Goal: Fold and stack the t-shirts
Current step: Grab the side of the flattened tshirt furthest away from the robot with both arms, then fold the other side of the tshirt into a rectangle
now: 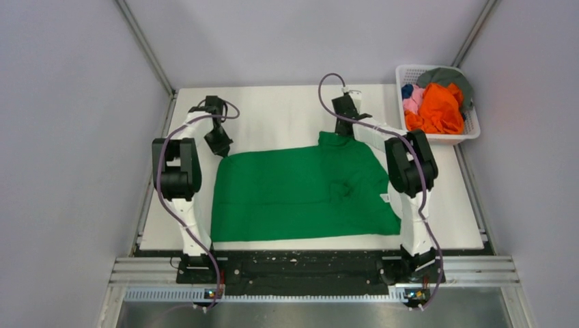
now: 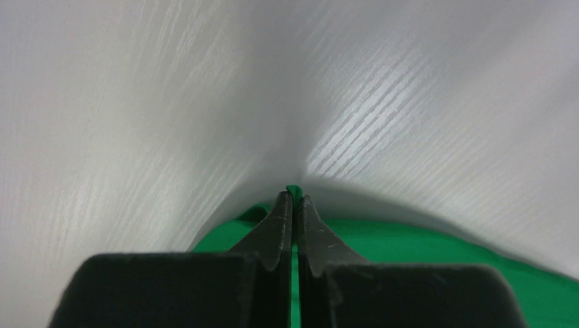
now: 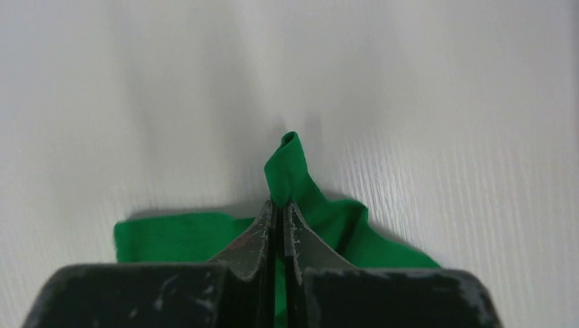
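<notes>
A bright green t-shirt (image 1: 300, 195) lies spread flat on the white table (image 1: 273, 119), with a small white tag at its right edge. My left gripper (image 1: 220, 145) is shut on the shirt's far left corner; a sliver of green cloth (image 2: 293, 191) shows between its tips (image 2: 293, 199). My right gripper (image 1: 345, 126) is shut on the shirt's far right part near a sleeve; a green fold (image 3: 290, 171) sticks out past its tips (image 3: 280, 205). Orange, pink, blue and grey shirts (image 1: 437, 106) lie bunched in the basket.
A white plastic lattice basket (image 1: 471, 126) stands at the table's far right corner. Grey walls close in on three sides. A black rail runs along the near edge under the arm bases.
</notes>
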`<state>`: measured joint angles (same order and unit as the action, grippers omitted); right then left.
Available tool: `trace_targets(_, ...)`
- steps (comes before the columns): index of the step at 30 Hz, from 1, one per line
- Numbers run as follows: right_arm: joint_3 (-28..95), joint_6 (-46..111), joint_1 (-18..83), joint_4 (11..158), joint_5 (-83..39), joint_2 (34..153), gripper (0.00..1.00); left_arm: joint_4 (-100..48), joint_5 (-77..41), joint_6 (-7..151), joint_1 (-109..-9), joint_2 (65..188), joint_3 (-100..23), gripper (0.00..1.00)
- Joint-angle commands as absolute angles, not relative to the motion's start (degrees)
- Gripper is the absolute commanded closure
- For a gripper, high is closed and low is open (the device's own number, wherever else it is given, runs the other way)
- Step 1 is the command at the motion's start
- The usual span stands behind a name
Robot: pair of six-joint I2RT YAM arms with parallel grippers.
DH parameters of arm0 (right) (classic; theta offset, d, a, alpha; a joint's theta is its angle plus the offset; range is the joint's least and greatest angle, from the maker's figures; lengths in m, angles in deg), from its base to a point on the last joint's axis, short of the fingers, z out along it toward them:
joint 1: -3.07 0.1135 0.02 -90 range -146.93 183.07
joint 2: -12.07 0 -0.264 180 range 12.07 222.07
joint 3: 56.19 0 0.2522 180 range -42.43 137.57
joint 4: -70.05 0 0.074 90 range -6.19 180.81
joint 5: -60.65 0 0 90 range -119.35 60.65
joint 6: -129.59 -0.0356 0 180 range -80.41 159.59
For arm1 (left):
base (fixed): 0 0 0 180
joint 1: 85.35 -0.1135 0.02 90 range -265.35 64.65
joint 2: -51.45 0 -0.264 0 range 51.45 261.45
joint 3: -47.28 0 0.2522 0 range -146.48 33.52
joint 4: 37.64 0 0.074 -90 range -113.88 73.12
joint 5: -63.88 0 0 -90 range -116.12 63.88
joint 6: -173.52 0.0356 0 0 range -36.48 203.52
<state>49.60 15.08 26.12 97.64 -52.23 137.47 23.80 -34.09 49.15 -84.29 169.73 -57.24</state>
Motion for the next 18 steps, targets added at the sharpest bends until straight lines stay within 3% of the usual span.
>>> trace_targets(1,42.3,17.58,28.81,93.11,-52.4,124.91,1.0,21.18,-32.51,49.24,-83.63,161.75,-53.42,1.0)
trace_targets(18,13.96,15.46,36.55,98.94,-52.71,90.89,1.0,17.22,-35.93,47.3,-80.52,140.33,-31.05,1.0)
